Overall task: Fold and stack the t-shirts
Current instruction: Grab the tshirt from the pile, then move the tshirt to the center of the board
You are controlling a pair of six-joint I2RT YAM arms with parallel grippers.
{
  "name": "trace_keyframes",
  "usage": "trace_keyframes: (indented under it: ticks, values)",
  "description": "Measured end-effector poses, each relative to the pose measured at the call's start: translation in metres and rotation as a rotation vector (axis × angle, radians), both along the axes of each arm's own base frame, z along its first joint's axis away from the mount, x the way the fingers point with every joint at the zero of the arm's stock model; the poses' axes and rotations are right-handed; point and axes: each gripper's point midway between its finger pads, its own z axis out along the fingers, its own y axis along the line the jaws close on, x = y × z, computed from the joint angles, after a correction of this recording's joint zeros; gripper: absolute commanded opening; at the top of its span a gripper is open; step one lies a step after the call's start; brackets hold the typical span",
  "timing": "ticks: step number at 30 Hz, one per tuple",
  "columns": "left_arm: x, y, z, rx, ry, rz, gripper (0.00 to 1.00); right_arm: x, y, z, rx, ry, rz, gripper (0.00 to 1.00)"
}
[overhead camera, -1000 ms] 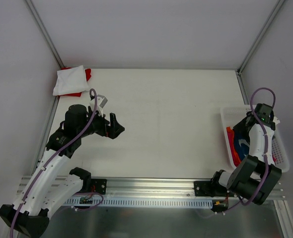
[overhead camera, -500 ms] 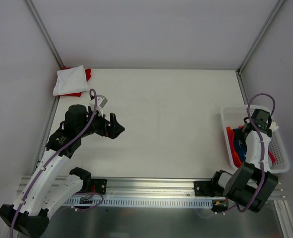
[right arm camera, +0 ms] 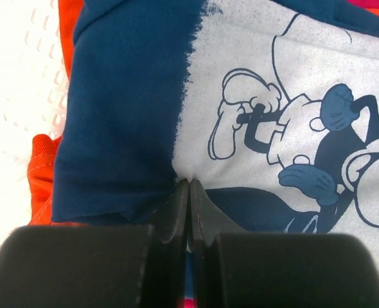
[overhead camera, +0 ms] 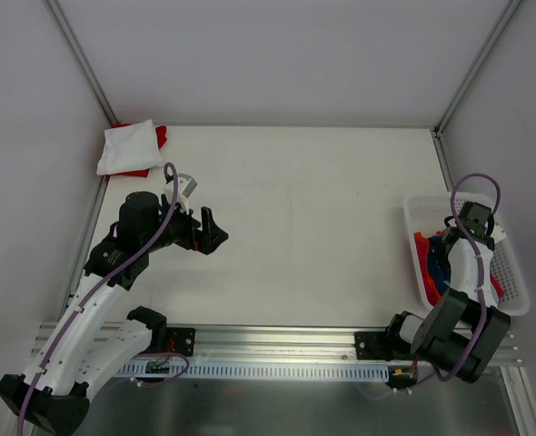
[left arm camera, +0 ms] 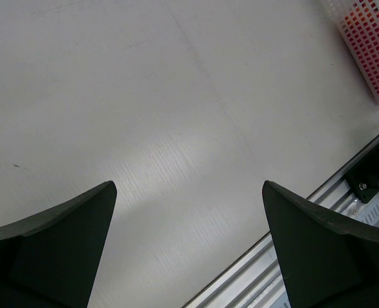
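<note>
In the right wrist view, my right gripper (right arm camera: 188, 182) is shut on a pinch of the navy blue t-shirt (right arm camera: 119, 115), right at the left edge of its pale cartoon print (right arm camera: 292, 128). That shirt lies on top of an orange t-shirt (right arm camera: 42, 167) inside the white lattice basket (right arm camera: 16, 77). From above, the right gripper (overhead camera: 451, 256) reaches down into the basket (overhead camera: 422, 202) over the navy cloth (overhead camera: 440, 265). A folded white t-shirt (overhead camera: 125, 147) lies on a red one (overhead camera: 162, 136) at the far left corner. My left gripper (overhead camera: 215, 229) hovers open over bare table, nothing between its fingers.
The basket stands against the table's right edge, its lattice wall (left arm camera: 369, 38) showing red through the holes in the left wrist view. A magenta strip of cloth (right arm camera: 376, 5) shows beyond the navy shirt. The metal rail (overhead camera: 277, 341) runs along the near edge.
The right gripper has dropped into the basket and closed on the navy t-shirt. The left arm has not moved.
</note>
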Motion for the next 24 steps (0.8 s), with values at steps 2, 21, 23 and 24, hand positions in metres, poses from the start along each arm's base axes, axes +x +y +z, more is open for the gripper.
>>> trace_keyframes:
  ticks: [2,21,23,24]
  values:
    - [0.001,0.001,0.0,0.002,-0.001,0.004,0.99,0.001,0.001,0.0,0.004,-0.003,0.007,0.01]
    - [0.001,0.002,0.001,0.006,-0.01,0.014,0.99,0.057,0.165,0.331,0.093,-0.874,0.666,0.0]
    - [0.001,0.003,0.001,0.006,-0.01,0.014,0.99,0.046,0.205,0.352,0.178,-0.943,0.796,0.01]
    - [0.001,0.003,0.001,0.007,-0.011,0.015,0.99,0.037,0.231,0.36,0.236,-0.965,0.881,0.01]
